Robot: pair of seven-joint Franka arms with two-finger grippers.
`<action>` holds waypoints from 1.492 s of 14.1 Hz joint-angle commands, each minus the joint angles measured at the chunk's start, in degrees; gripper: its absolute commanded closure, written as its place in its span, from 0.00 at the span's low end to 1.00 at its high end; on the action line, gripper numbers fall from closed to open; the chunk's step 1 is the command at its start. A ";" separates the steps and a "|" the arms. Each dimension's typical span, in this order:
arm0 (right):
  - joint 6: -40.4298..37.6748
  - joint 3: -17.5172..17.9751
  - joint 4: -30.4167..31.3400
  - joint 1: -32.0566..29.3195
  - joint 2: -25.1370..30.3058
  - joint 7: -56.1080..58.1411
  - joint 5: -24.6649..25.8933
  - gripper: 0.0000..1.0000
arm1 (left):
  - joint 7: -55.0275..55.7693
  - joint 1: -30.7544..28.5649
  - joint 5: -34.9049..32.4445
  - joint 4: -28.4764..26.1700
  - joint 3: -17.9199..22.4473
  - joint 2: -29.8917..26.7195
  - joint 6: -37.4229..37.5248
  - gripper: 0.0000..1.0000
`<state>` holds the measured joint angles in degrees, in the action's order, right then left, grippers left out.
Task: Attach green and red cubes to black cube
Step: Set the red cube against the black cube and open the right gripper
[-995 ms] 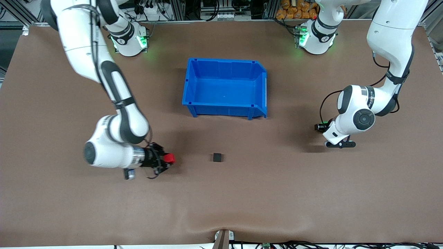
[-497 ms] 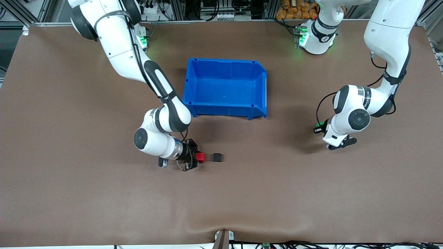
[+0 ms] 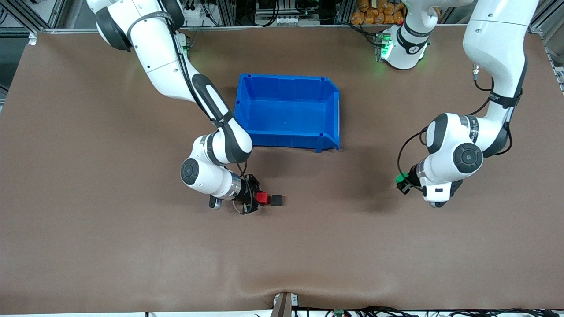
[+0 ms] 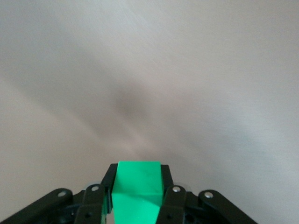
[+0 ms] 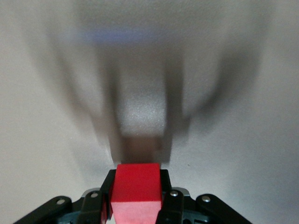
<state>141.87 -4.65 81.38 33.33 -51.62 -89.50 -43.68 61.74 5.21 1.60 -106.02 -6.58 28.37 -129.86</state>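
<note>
The black cube (image 3: 277, 200) sits on the brown table, nearer to the front camera than the blue bin. My right gripper (image 3: 260, 199) is shut on the red cube (image 3: 263, 198) and holds it right against the black cube's side toward the right arm's end. In the right wrist view the red cube (image 5: 137, 188) sits between the fingers with the black cube (image 5: 141, 125) out of sight. My left gripper (image 3: 402, 181) is shut on the green cube (image 3: 401, 178), low over the table toward the left arm's end. The green cube fills the left wrist view's jaws (image 4: 138, 189).
An empty blue bin (image 3: 287, 112) stands mid-table, farther from the front camera than the black cube. The brown table mat lies bare between the black cube and the left gripper.
My right gripper carried the red cube across the table up to the black cube. My left gripper moved up and turned, still holding the green cube.
</note>
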 commanded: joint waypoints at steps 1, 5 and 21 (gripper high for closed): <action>2.88 -0.62 -1.22 1.47 -1.99 -0.94 -1.15 1.00 | 14.41 4.00 4.20 6.77 -0.01 5.89 1.10 1.00; 3.42 -0.62 -1.75 2.00 -2.35 -2.77 -1.24 0.22 | 32.88 11.83 4.12 16.62 0.08 13.27 1.10 1.00; -37.93 -3.26 -6.21 -19.24 13.90 27.23 22.14 0.00 | 44.52 24.40 9.56 28.67 -0.19 24.27 -8.21 1.00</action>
<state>111.23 -9.31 76.82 19.26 -41.24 -69.30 -23.17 104.94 28.03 9.63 -80.06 -7.21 50.68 -135.93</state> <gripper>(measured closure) 0.000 0.599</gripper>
